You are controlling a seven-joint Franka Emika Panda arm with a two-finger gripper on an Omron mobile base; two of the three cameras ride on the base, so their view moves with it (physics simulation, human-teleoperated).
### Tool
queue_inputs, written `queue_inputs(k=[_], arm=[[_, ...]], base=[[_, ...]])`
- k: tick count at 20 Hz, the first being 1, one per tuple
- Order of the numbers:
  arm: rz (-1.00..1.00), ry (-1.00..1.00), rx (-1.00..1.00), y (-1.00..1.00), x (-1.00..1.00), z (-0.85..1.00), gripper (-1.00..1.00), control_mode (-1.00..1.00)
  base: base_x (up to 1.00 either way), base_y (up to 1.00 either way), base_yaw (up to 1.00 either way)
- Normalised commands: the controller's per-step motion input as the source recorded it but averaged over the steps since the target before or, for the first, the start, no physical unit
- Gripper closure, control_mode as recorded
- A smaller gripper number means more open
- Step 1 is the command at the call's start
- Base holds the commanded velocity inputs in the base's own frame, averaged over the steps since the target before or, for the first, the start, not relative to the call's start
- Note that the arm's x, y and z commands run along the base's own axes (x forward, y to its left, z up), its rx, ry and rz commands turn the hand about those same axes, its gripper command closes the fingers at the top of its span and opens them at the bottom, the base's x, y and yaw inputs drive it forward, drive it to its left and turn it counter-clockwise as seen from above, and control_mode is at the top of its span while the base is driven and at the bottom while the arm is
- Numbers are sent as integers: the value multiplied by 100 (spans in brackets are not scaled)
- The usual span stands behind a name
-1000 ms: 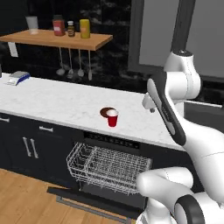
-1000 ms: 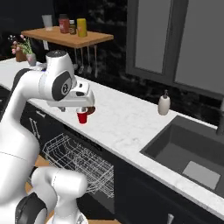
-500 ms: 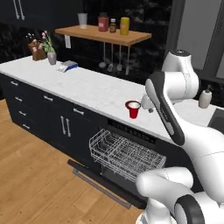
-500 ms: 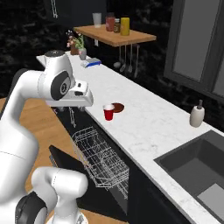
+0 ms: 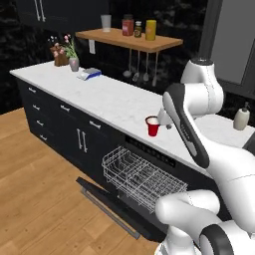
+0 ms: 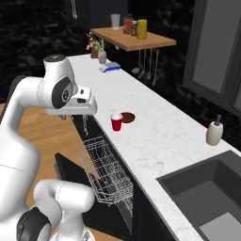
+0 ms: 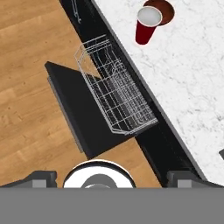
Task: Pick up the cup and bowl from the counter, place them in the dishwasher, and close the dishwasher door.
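Observation:
The red cup (image 6: 116, 122) stands upright near the front edge of the white marble counter (image 6: 155, 136). The brown bowl (image 6: 127, 117) sits just behind it, touching or nearly so. In the hand view the cup (image 7: 146, 26) and bowl (image 7: 164, 11) lie at the top. Below the counter the dishwasher's white wire rack (image 5: 142, 177) is pulled out over the dropped black door (image 5: 107, 201), also seen from above as rack (image 7: 116, 98) and door (image 7: 74, 109). My gripper (image 7: 113, 177) is open and empty, high above the floor, in front of the counter and left of the cup.
A wooden shelf (image 5: 134, 39) with jars hangs over the counter, with utensils below it. A potted plant (image 5: 73, 62) and a blue-white pad (image 5: 88, 73) sit far left. A soap dispenser (image 6: 214, 133) and the sink (image 6: 207, 188) are to the right. Wooden floor (image 5: 45, 199) lies in front.
The whole picture has shifted in both base views, so the base has moved along the counter. Cup and bowl stay in place. The jaws stay open.

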Motion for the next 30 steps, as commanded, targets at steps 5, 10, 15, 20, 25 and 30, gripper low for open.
queue_inputs(k=[5, 10, 15, 20, 25, 30], arm=[[0, 0, 0, 0, 0, 0, -100, 100], [0, 0, 0, 0, 0, 0, -100, 100], [0, 0, 0, 0, 0, 0, -100, 100], [0, 0, 0, 0, 0, 0, -100, 100], [0, 0, 0, 0, 0, 0, -100, 100], [0, 0, 0, 0, 0, 0, -100, 100]], base=[[5, -53, 20], [-12, -36, 22], [-19, -44, 23], [-24, -50, 19], [-8, -36, 15], [0, -9, 8]])
